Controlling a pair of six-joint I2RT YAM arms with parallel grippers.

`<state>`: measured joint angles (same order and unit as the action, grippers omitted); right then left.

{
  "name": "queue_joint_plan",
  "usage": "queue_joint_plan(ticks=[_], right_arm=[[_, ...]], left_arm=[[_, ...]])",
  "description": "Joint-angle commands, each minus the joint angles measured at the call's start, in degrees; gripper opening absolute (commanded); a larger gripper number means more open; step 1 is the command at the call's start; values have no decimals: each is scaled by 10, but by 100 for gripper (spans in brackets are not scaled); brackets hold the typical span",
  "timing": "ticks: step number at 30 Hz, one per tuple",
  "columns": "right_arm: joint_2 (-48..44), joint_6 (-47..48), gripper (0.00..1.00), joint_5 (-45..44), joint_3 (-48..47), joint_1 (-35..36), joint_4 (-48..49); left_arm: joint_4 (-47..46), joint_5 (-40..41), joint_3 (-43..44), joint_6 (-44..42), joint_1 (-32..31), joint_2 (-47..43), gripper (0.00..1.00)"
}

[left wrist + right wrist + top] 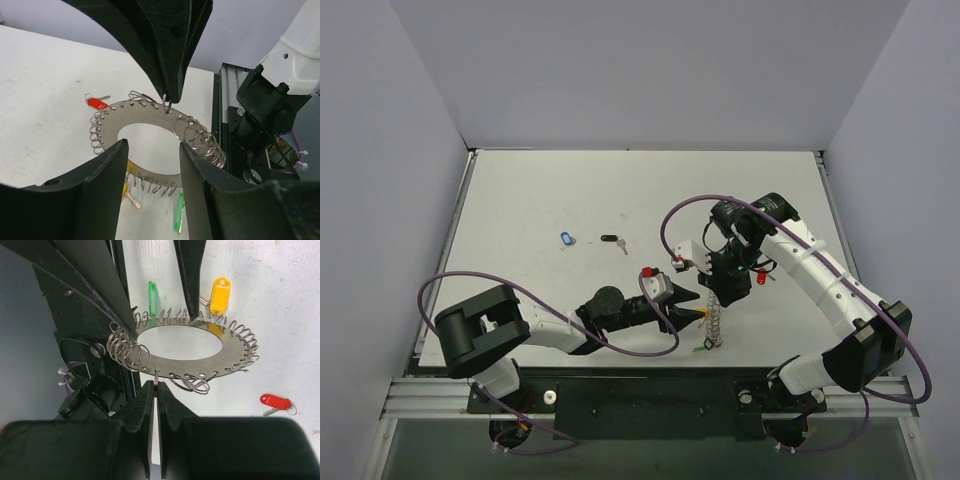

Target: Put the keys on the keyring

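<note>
Blue key (pixel 567 239) and black key (pixel 611 239) lie loose on the table (pixel 520 200), left of centre, well apart from the work. Left gripper (pixel 152 150) is part-spread with nothing gripped, flanking the keyring (pixel 235 352) on the rim side where the yellow tag (pixel 220 295) and green tag (pixel 152 292) hang. Right gripper (pixel 156 386) is pinched tight on one rim loop. Best to hold that pinch steady and bring loose keys to a free loop. No legible writing.

Matt metal keyring (pixel 235 347), glossy plastic-tagged keys (pixel 220 295).
</note>
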<state>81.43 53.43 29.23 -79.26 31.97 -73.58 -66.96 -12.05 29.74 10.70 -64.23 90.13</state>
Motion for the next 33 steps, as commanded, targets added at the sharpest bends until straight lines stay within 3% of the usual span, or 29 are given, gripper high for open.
queue_joint_plan(ticks=[1,22,33], right_arm=[[3,-4,0,9,-12,1,-55],[-9,19,0,57,-5,-14,-58],[-16,26,0,70,0,-20,-59]], left_arm=[[-134,-24,33,9,-8,36,54],[-143,-45,78,44,-8,77,35],[-134,-50,81,54,-8,76,10]])
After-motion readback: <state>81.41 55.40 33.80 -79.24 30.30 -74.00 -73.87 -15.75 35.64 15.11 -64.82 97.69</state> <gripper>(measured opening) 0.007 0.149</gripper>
